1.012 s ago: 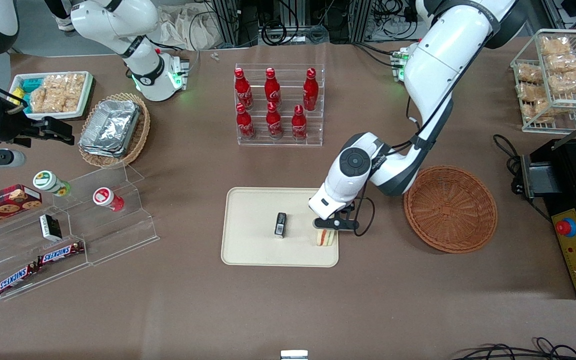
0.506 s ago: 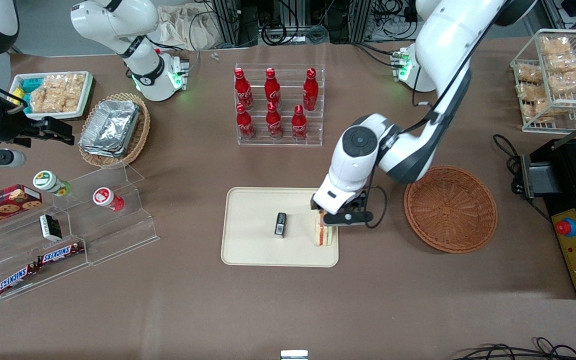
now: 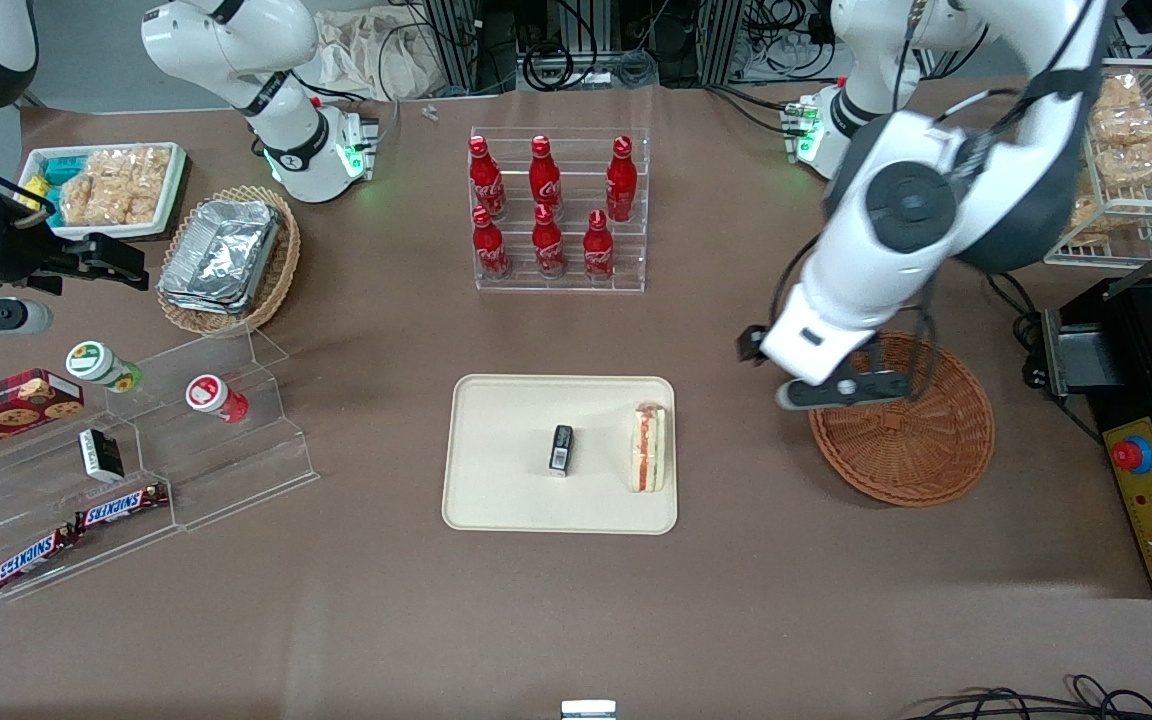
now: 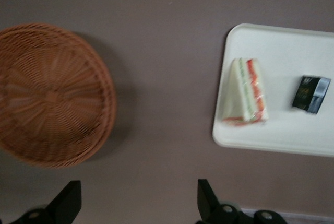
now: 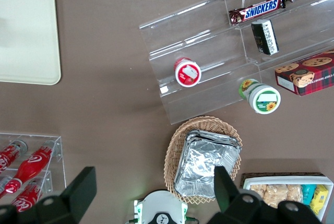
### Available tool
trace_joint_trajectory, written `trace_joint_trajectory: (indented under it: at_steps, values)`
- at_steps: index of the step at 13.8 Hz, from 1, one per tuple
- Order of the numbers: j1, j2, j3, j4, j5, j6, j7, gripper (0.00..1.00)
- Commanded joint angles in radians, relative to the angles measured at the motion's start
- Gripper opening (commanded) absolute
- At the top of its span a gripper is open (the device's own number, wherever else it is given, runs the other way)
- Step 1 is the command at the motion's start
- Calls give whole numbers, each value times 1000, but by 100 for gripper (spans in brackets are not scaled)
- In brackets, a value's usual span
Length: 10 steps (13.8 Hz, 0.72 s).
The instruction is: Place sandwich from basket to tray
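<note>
I've let go of the sandwich on the tray; my end effector has lifted away, open, over the basket.

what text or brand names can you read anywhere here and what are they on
"SNICKERS": on two bars on the clear acrylic stand.
Cola bottles: white script, too small to read.
Small black packet on the tray, beside the sandwich: print unreadable.
Cookie box, two cups: labels unreadable.
Gripper, open above the basket: no text.
</note>
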Motion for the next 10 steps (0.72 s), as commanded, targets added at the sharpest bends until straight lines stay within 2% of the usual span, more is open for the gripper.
trace_joint_trajectory:
  at_steps: [1,4,7,10]
  values:
    - [107,-120,-2,-18,-40,-151,156,100]
    - [101,-205,84,-16,-52,-220,184,100]
    - [-9,-266,236,-15,-77,-274,257,100]
    - [-10,-248,244,54,-74,-315,277,100]
